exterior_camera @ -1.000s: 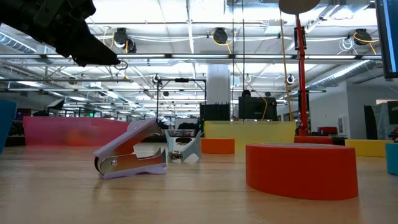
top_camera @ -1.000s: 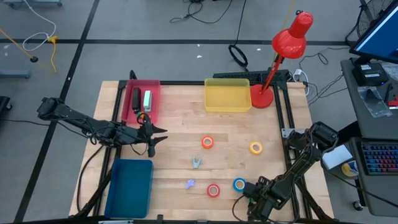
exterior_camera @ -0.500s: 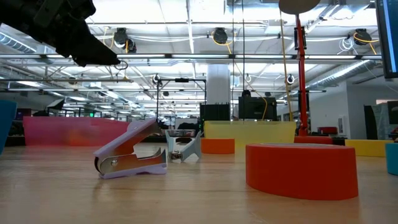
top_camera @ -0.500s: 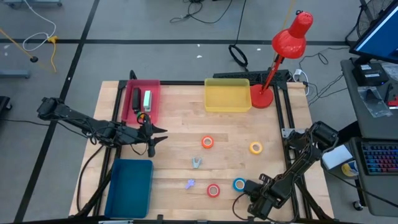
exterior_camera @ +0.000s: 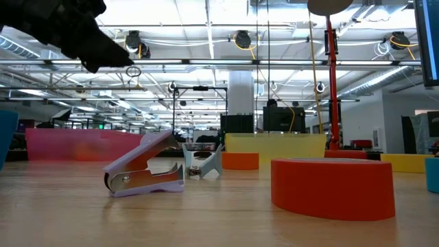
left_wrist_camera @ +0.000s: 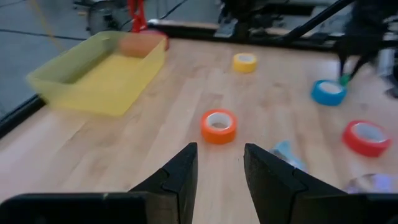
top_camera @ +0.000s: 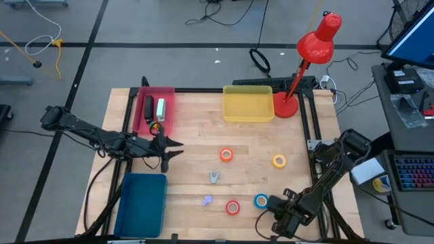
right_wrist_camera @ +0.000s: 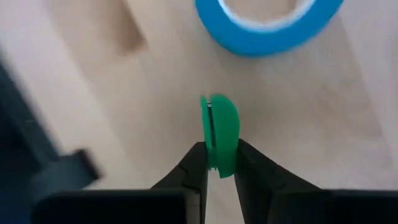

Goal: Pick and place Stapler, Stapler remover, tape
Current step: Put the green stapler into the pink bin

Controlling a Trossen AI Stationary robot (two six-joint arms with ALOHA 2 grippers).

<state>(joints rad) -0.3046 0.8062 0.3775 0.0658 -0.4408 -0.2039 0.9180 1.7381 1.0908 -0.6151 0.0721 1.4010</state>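
Right gripper (right_wrist_camera: 214, 163) of mine pinches a small green piece (right_wrist_camera: 219, 130) beside the blue tape (top_camera: 261, 200). All four rolls and both removers lie loose; staplers (top_camera: 154, 108) sit in the pink tray (top_camera: 169, 91).

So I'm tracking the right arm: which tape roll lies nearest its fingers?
The blue roll, just beside the right gripper; the red, orange and yellow rolls lie farther off.

The left arm was stretched from the table's left edge toward its middle, and its left gripper (top_camera: 167, 145) was held above the wood with the fingers (left_wrist_camera: 180, 171) parted a little, nothing between them. The right arm was folded low at the near right corner, and the right gripper (right_wrist_camera: 215, 163) was closed on a small green piece (right_wrist_camera: 219, 132).
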